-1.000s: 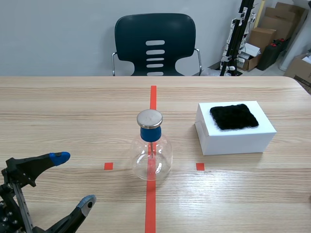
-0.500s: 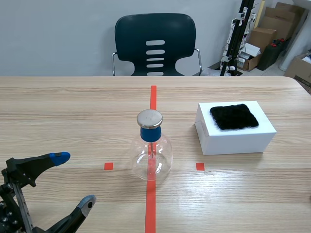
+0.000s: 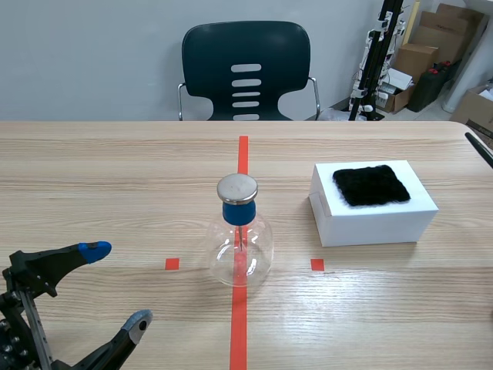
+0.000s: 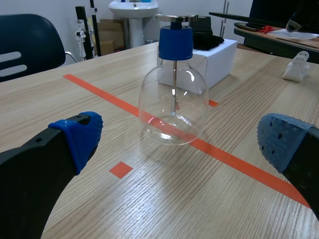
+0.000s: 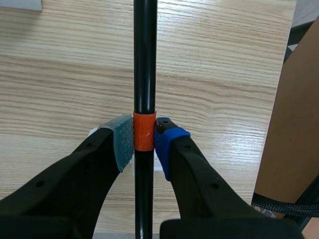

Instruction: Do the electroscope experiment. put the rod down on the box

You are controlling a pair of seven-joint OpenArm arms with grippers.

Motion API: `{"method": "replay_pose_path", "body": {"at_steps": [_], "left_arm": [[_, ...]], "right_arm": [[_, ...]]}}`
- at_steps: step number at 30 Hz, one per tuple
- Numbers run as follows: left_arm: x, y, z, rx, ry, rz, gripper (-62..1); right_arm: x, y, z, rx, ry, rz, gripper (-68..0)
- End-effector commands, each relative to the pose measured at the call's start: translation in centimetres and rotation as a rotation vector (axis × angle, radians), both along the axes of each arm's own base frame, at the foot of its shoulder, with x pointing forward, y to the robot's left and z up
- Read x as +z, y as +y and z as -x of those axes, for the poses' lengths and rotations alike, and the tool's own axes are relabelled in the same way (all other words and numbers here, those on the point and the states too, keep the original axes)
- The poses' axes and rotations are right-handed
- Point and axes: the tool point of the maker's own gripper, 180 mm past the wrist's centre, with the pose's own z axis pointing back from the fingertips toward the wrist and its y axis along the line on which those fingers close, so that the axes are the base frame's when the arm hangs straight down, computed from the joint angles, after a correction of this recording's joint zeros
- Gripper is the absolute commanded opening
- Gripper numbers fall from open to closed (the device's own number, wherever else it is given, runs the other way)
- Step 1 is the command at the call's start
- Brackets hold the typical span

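Observation:
The black rod (image 5: pixel 145 59) with an orange band stands between the pads of my right gripper (image 5: pixel 144 138), which is shut on it above the bare table near the table's edge. In the scene view only the rod's thin tip (image 3: pixel 479 149) shows, at the far right. The white box (image 3: pixel 373 208) with a black fur cloth (image 3: pixel 370 185) on top sits right of centre. The glass electroscope flask (image 3: pixel 240 243) with a blue stopper and metal disc stands on the red line. My left gripper (image 3: pixel 115 285) is open, low at the left, with the flask (image 4: pixel 173 107) ahead of it.
A dark chair (image 3: pixel 246 69) stands behind the table's far edge, with cardboard boxes (image 3: pixel 420 58) beyond at the right. A small white object (image 4: pixel 297 67) lies on the table past the box (image 4: pixel 219 57). The table's edge (image 5: pixel 289 74) runs close beside my right gripper.
The rod's tip has come into the scene view at the right edge. The left arm, flask and box have not moved.

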Motion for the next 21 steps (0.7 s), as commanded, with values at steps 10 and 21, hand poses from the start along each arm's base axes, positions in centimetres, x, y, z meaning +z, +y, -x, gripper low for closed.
{"method": "replay_pose_path", "body": {"at_steps": [10,21], "left_arm": [[0.9,0.0,-0.4,0.001,-0.029,0.022,1.4],[0.9,0.0,-0.4,0.001,-0.029,0.022,1.4]], "right_arm": [[-0.6,0.9,-1.7,0.027,0.032,-0.022,-67.3],[-2.2,1.5,-2.4,0.023,0.072,-0.049,-67.3]]}}
